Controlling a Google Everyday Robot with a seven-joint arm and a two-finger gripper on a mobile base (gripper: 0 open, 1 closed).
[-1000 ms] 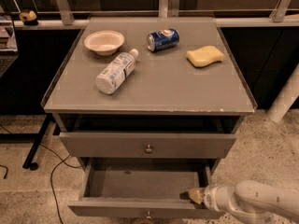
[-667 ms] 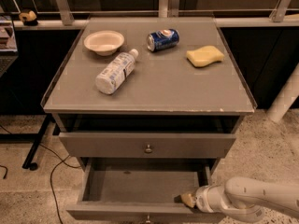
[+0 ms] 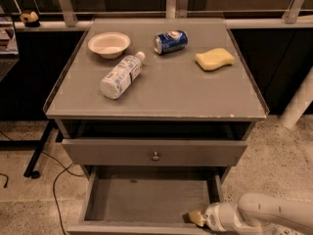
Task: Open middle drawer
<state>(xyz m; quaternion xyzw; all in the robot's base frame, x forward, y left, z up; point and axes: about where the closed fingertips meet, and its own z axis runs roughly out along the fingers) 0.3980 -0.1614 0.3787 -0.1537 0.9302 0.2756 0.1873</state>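
Observation:
The grey cabinet [image 3: 156, 112] has a wide drawer pulled far out at the bottom of the view. I take it as the middle drawer [image 3: 122, 227]. Its inside is bare, and its front runs along the picture's lower edge with the knob out of view. My gripper [image 3: 196, 218], on a white arm coming in from the lower right, sits at the inner right end of that drawer's front rim. The drawer above [image 3: 107, 153] shows a flat grey front with a small round knob [image 3: 155, 156].
On the cabinet top lie a white bowl [image 3: 109, 43], a plastic bottle on its side [image 3: 121, 76], a blue can on its side [image 3: 170, 41] and a yellow sponge [image 3: 214, 58]. A black cable [image 3: 55, 180] trails on the floor at left. A white post [image 3: 298, 102] stands at right.
My gripper has moved a little left and toward the lower edge of the view, along the open drawer's front. The drawer looks slightly further out.

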